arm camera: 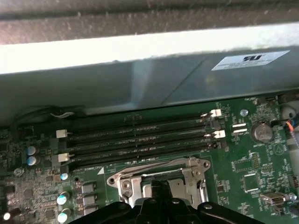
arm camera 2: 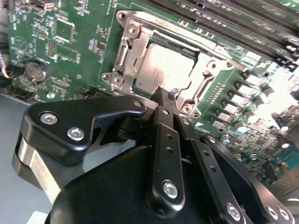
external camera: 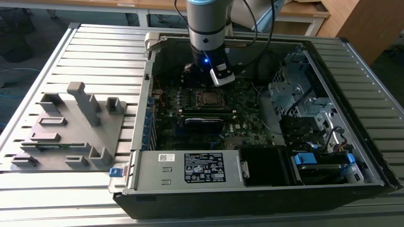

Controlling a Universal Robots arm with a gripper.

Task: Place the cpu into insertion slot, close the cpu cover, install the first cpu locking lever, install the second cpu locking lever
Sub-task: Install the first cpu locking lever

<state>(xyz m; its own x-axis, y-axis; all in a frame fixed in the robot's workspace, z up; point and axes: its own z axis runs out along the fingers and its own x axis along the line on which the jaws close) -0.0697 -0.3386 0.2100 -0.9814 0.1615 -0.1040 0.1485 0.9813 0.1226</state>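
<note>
Chip (arm camera 2: 164, 70) is already seated in the socket (arm camera 2: 122, 55) with the cover (arm camera 2: 205, 70) down. Tool (arm camera 2: 164, 93), fingers pressed together, sits at the cover's edge, so it's lever time.

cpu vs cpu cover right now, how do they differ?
Look: the cpu is a solid, dull silver-grey plate; the cpu cover is a thin metal frame with a square window.
Pose: the cpu lies flat in the insertion slot; the cpu cover lies down around it, framing its top.
Extent: the cpu cover spans wider than the cpu, out to the corner screws.
Shared: both are silvery metal and squarish, just ahead of the end effector.
</note>
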